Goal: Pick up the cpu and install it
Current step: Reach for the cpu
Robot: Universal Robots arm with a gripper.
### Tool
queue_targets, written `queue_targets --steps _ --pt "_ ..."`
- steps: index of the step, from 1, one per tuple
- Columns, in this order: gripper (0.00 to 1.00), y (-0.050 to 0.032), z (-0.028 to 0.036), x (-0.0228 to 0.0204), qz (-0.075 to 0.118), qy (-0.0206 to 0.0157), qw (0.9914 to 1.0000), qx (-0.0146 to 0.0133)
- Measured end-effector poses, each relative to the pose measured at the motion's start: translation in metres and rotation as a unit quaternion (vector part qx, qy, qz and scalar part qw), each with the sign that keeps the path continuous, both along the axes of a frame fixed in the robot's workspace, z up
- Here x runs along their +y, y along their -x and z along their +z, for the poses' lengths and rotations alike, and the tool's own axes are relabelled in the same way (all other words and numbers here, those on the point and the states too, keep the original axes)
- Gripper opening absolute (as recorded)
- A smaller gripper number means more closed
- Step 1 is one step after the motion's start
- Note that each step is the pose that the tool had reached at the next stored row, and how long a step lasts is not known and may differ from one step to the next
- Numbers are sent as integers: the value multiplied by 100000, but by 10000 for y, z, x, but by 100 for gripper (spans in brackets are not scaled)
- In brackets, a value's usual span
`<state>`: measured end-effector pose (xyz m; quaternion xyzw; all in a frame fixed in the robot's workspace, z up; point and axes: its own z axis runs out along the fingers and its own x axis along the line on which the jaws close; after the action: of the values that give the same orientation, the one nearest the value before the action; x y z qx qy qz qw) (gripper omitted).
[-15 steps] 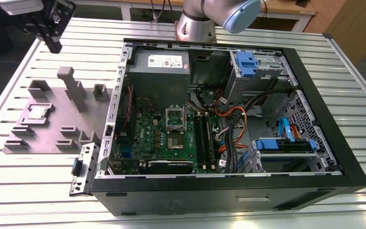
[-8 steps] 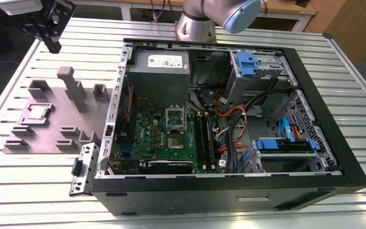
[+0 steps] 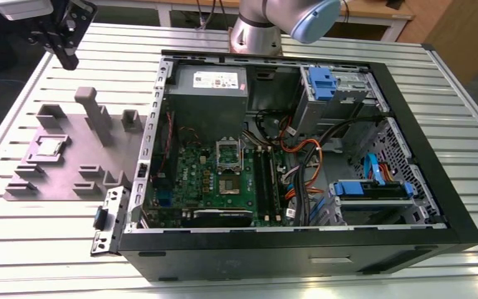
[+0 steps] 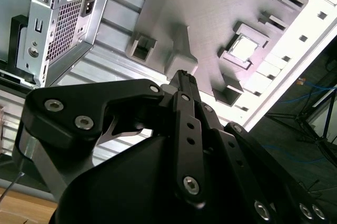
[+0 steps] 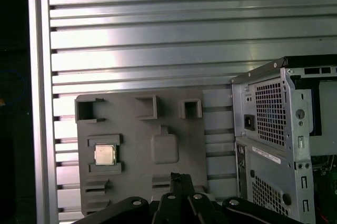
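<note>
Clearly, cpu [image 5: 104,155] in tray [image 5: 138,129] pocket, well apart from closed fingers [image 5: 176,188].

No print can be read; the white label [image 3: 214,79] on the power supply [image 3: 208,109] is illegible.

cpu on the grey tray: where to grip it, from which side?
Judging by its pose, from straight above: the cpu lies flat in a pocket of the tray. Pinch the two opposite edges not flanked by raised blocks; they look free.
</note>
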<state>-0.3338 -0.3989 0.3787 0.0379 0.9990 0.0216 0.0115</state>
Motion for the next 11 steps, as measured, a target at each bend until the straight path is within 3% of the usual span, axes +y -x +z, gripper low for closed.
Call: queue_targets --steps 11 --pt "11 11 -2 0 -2 -1 100000 -1"
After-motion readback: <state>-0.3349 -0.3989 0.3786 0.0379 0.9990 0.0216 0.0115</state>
